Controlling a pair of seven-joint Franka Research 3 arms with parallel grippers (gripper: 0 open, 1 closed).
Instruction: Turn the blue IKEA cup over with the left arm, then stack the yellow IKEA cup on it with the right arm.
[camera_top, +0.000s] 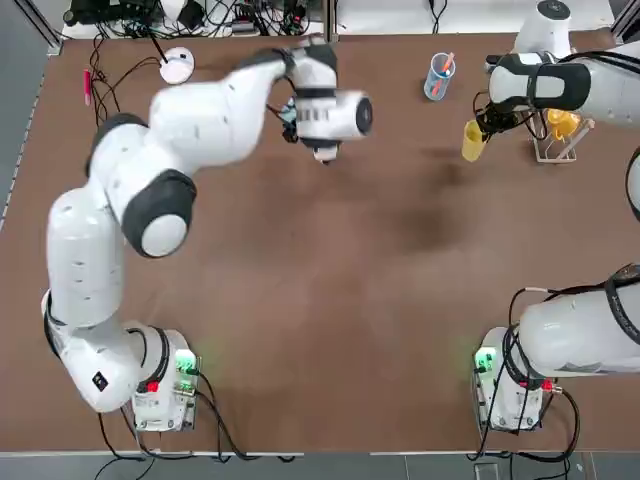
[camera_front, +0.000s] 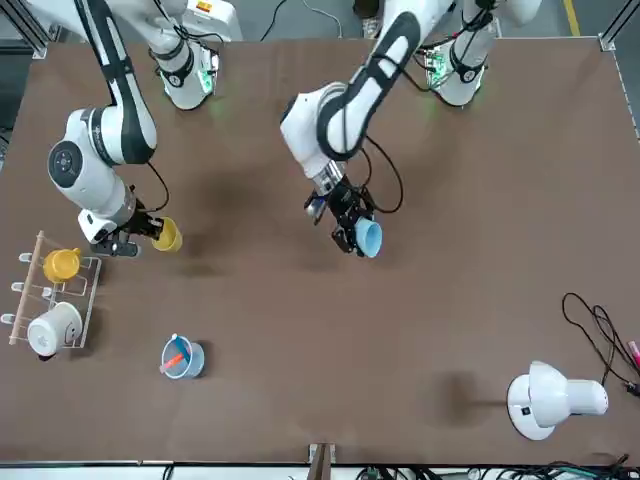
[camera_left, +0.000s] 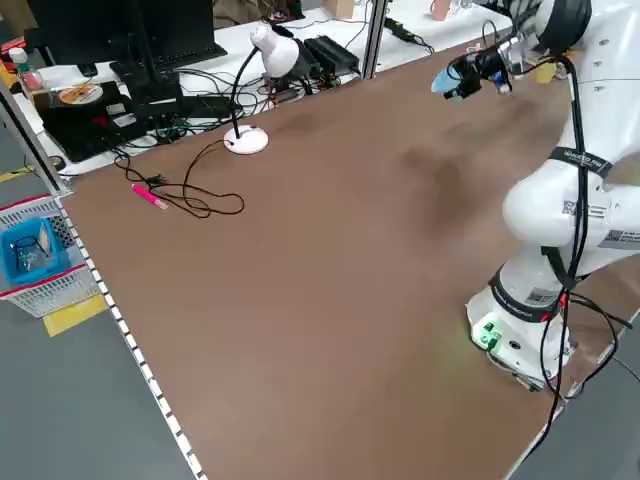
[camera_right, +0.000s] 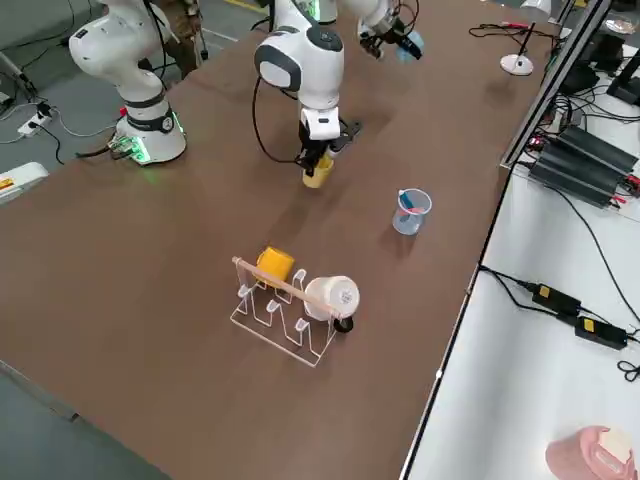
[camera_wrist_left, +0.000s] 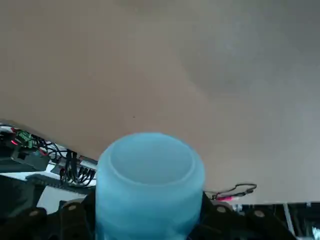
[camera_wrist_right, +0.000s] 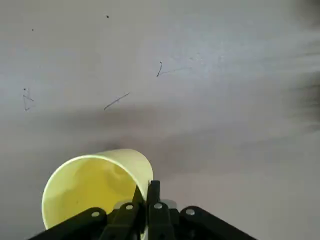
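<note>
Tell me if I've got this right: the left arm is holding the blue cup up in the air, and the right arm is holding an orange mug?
Not quite. The left end effector does hold the blue cup aloft, but the right end effector grips the yellow cup, as the front view shows. The orange mug sits on the rack.

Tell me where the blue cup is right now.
The blue cup is off the table, held in the left gripper over the table's middle in the front view, well apart from the yellow cup.

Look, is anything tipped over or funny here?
The blue cup isn't on the table: the left gripper holds it up in the air, tipped sideways. The right gripper pinches the yellow cup by its rim. Nothing is spilled.
</note>
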